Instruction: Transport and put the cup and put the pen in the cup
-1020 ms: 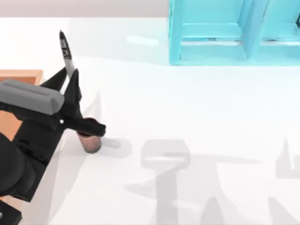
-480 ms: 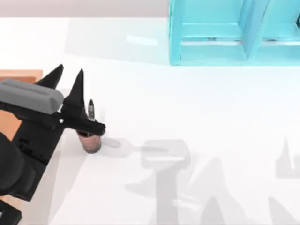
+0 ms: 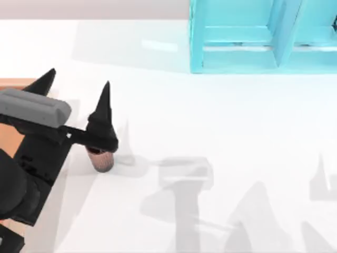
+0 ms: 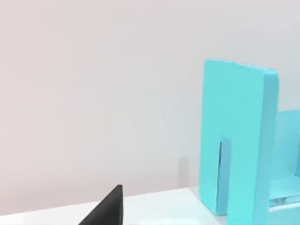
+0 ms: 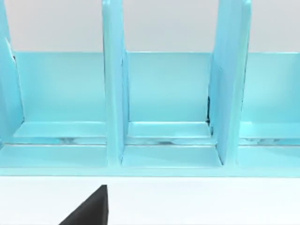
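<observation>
The left gripper [image 3: 73, 87] hangs with jaws spread wide, empty, above the small reddish-brown textured cup [image 3: 102, 159] on the white worktop [image 3: 221, 121]. A low withdrawal could tip it; one fingertip sits directly over its rim.

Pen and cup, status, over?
Left gripper open above the cup. Cup upright on table, left side. Pen not visible now, likely dropped inside. Nothing in the way.

A glossy white surface [image 3: 221, 121] carries a turquoise open-fronted shelf unit [image 3: 263, 37] with upright dividers, standing well beyond the left gripper [image 3: 73, 87] and to its right. An orange-brown flat board [image 3: 16, 84] lies under that gripper.
</observation>
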Tool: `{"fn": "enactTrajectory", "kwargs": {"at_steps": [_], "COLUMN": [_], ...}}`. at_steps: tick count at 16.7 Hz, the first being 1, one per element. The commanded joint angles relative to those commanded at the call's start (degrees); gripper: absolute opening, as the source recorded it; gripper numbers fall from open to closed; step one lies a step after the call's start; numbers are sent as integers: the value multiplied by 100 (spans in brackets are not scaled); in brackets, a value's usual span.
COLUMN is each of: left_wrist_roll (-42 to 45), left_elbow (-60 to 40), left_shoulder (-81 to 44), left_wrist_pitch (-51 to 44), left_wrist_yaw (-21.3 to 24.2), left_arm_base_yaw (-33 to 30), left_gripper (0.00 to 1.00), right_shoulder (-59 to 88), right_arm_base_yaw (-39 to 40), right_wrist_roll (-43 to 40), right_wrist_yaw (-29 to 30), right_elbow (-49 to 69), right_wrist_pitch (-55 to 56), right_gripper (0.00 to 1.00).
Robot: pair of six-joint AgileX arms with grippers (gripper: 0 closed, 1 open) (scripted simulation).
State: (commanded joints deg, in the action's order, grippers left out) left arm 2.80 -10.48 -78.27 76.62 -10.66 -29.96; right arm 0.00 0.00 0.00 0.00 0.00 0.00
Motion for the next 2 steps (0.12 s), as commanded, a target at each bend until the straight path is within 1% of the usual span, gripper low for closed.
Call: {"fn": "enactTrajectory", "kwargs": {"at_steps": [2], "left_wrist_roll": [0], "left_elbow": [0], "left_shoulder": [0], "left_wrist_pitch": [0], "left_wrist_yaw": [0], "left_arm_base_yaw": [0], "left_gripper": [100], "right_shoulder": [0], "right_arm_base_yaw": [0], "right_wrist_roll": [0], "right_wrist_yaw": [0], "right_elbow": [0], "right_wrist_pitch": [0], "right_gripper": [100]}}
